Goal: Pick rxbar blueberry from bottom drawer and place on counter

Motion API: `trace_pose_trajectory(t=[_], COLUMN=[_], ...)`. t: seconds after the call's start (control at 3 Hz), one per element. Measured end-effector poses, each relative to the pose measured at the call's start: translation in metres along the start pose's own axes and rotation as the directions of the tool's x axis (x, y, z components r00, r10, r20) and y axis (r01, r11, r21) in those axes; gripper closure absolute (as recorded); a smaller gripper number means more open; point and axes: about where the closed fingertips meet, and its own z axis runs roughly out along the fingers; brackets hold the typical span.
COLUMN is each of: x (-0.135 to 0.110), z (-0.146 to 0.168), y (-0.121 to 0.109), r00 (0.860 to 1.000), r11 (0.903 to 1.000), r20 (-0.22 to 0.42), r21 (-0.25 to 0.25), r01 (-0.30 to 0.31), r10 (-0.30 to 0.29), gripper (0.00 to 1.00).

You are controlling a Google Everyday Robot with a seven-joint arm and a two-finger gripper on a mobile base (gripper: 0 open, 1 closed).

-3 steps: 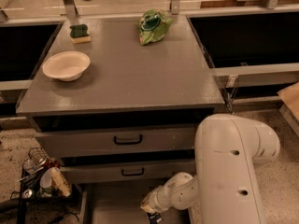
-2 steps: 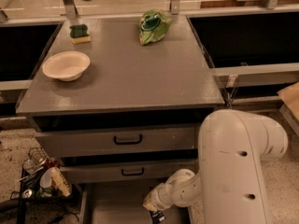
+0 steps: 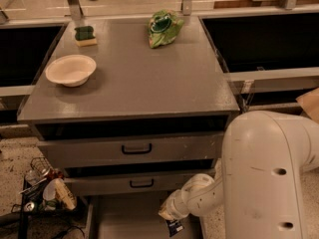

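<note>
The bottom drawer (image 3: 124, 218) is pulled open at the foot of the cabinet, a plain grey tray. My gripper (image 3: 170, 219) reaches down over its right part, at the end of the white arm. The rxbar blueberry (image 3: 174, 228), a small dark navy wrapper with white lettering, sits at the gripper's tip, tilted, and the gripper looks shut on it just above the drawer floor. The counter (image 3: 134, 78) is the broad grey top of the cabinet, above and behind.
On the counter stand a white bowl (image 3: 71, 69) at the left, a green sponge (image 3: 85, 35) at the back left and a green chip bag (image 3: 163, 28) at the back. Two drawers with black handles (image 3: 136, 148) are shut. A wire rack of clutter (image 3: 45, 190) stands on the floor at the left.
The arm's big white housing has shifted slightly right and down. The gripper stays over the right part of the open drawer with the dark bar at its tip.
</note>
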Motion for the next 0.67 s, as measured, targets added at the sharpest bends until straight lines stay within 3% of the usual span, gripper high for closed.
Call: trace_pose_trajectory(t=[0.67], x=[-0.003], z=[-0.057], y=[-0.017], r00=[0.999], r11=[0.9964], r20=[-0.044], r21=[0.084], r01=[-0.005], r10=[0.009], gripper=[1.00])
